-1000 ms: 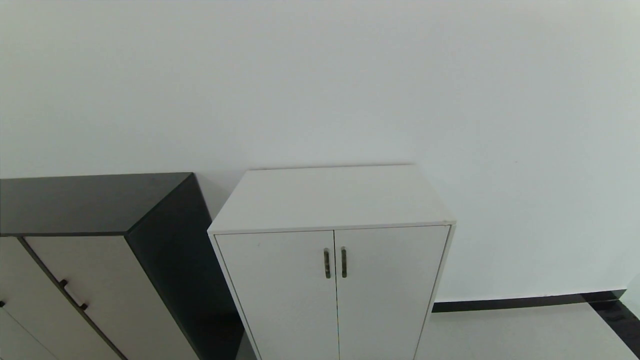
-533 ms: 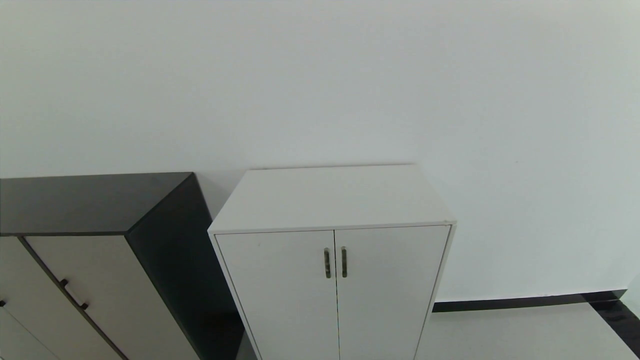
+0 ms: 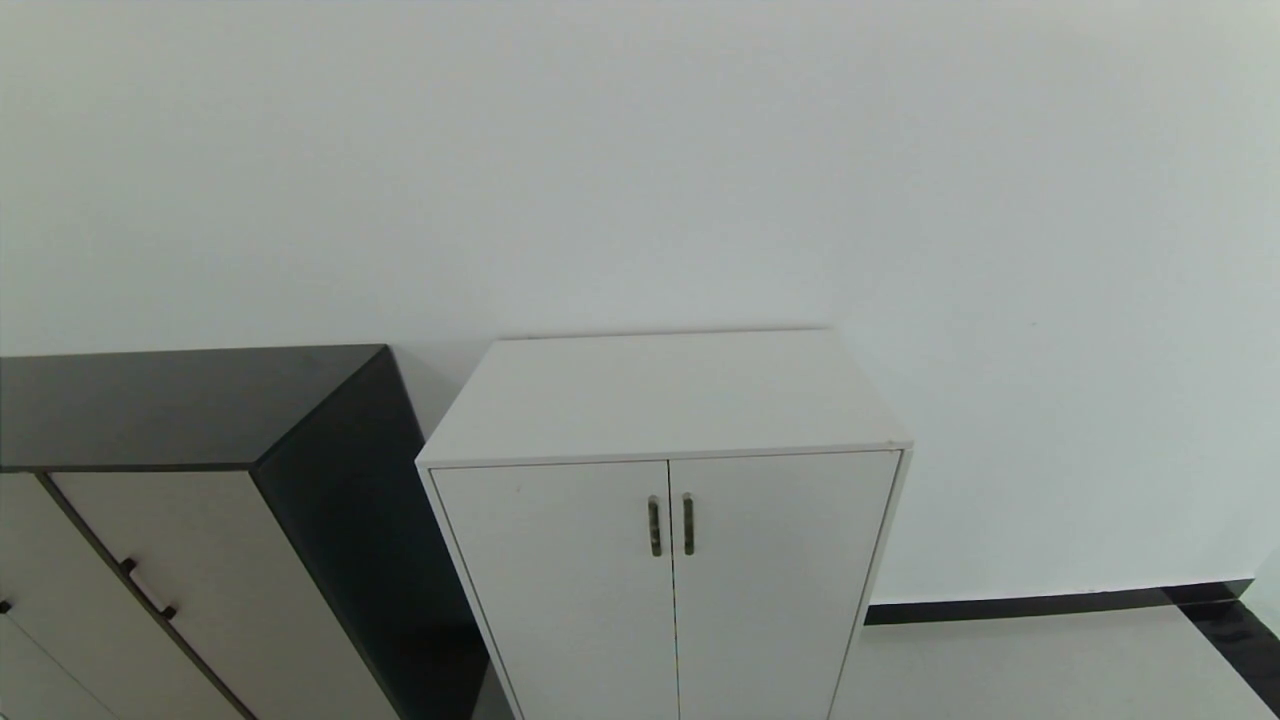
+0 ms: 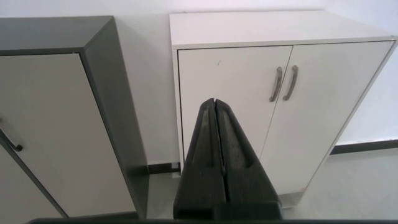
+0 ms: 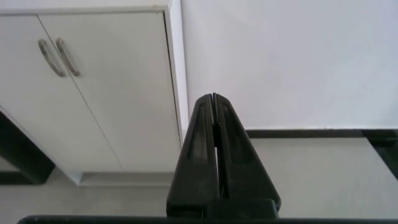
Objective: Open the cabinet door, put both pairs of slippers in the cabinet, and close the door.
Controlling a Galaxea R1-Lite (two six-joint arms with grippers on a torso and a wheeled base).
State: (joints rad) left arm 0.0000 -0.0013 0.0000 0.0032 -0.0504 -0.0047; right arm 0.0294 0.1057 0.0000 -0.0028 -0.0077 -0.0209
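The white two-door cabinet (image 3: 665, 400) stood against the wall at six o'clock in the head view. Both doors were shut, their handles (image 3: 655, 526) side by side at the centre seam. A black-framed cabinet (image 3: 190, 405) sat at its nine o'clock. The left gripper (image 4: 215, 102) and right gripper (image 5: 214, 98) had their fingers pressed together, holding nothing, short of the doors.

White cabinet (image 3: 660, 395) upright on floor (image 3: 1010, 668), back against wall (image 3: 640, 150). 2 doors, left door (image 3: 560, 590) and right door (image 3: 775, 585), both fully shut. 2 slim vertical metal handles (image 3: 654, 526) side by side at centre seam, near top.
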